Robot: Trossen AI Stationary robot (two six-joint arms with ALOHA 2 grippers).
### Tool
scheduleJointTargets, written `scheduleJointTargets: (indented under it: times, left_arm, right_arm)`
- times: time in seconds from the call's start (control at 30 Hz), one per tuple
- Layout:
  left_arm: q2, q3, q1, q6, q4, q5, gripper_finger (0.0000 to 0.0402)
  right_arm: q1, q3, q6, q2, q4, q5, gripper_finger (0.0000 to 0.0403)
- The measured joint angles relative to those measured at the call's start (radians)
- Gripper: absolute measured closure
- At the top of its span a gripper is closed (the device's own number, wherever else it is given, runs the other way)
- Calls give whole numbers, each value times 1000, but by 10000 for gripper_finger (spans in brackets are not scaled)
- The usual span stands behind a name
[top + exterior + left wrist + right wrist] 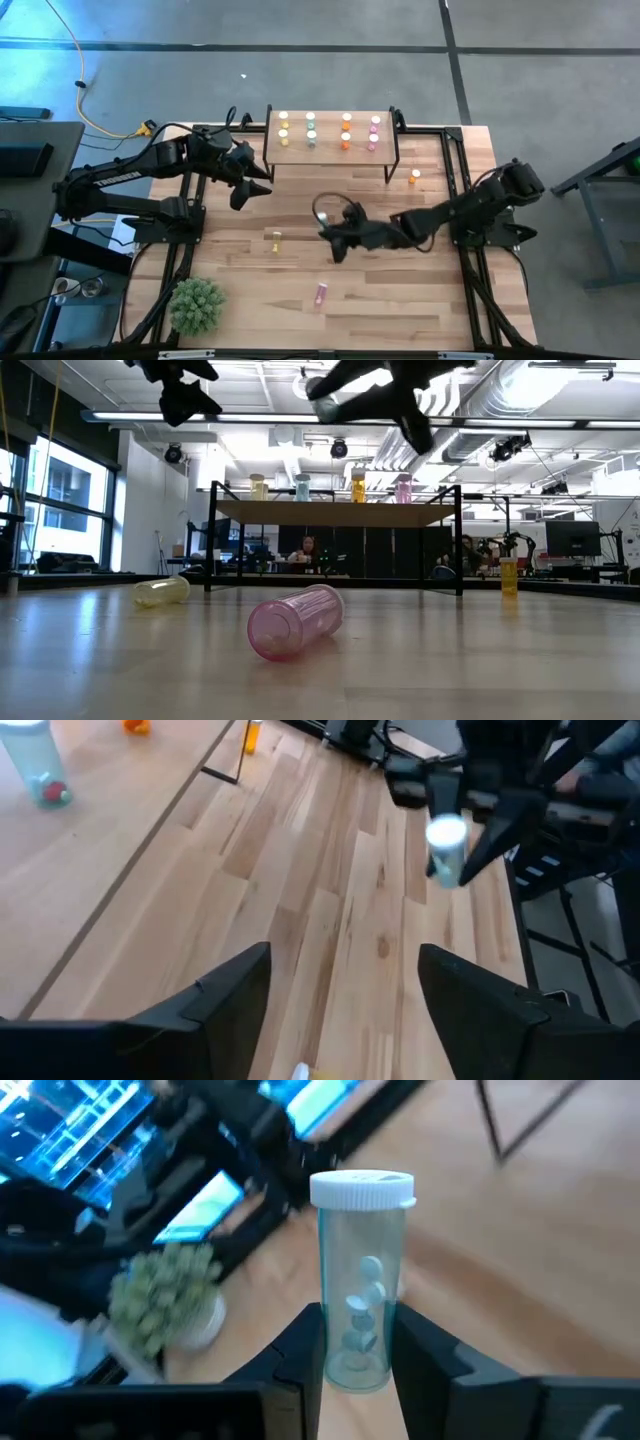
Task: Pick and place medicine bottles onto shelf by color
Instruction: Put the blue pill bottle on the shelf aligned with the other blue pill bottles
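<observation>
The shelf (330,152) stands at the table's far edge with several medicine bottles (345,132) upright on it in colour rows. My right gripper (335,240) hangs over the table's middle, shut on a pale green bottle (358,1280) with a white cap. My left gripper (345,980) is open with nothing between its fingers, above the table left of the shelf (255,185). A yellow bottle (276,239) and a pink bottle (321,294) lie on their sides on the table. An orange bottle (415,177) stands upright right of the shelf. My right gripper pinches the green bottle's lower body (355,1355) between its two fingers (305,1342). The white-capped end (362,1188) stands out past the fingertips. The gripper reaches in from the table's right side, slanting a little downward. The bottle is lifted clear of the table.
A small green plant (196,305) sits at the near left corner. The pink bottle (295,622) lies near the front edge and the yellow one (160,591) farther back to the left. Black frame rails (190,240) run along the table's sides.
</observation>
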Motion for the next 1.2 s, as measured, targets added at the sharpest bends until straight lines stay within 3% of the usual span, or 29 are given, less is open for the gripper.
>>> scheduleJointTargets:
  times: [0.17, 0.6, 0.93, 1.07, 1.2]
  left_arm:
    - [0, 0, -6, 0, 45, 7, 141]
    - [18, 0, -50, 45, 374, 14, 144]
    - [88, 0, -77, 63, 606, -31, 144]
    - [116, 0, -77, 54, 652, -106, 144]
    - [139, 0, -77, 54, 701, -114, 144]
  right_arm:
    - [-77, 74, -133, 0, 0, 0, 320]
    - [-193, 268, -417, 0, -2, -21, 318]
    - [-274, 399, -617, 0, -63, -170, 318]
    - [-297, 412, -650, 0, -69, -204, 318]
    - [-323, 412, -649, 0, -93, -220, 318]
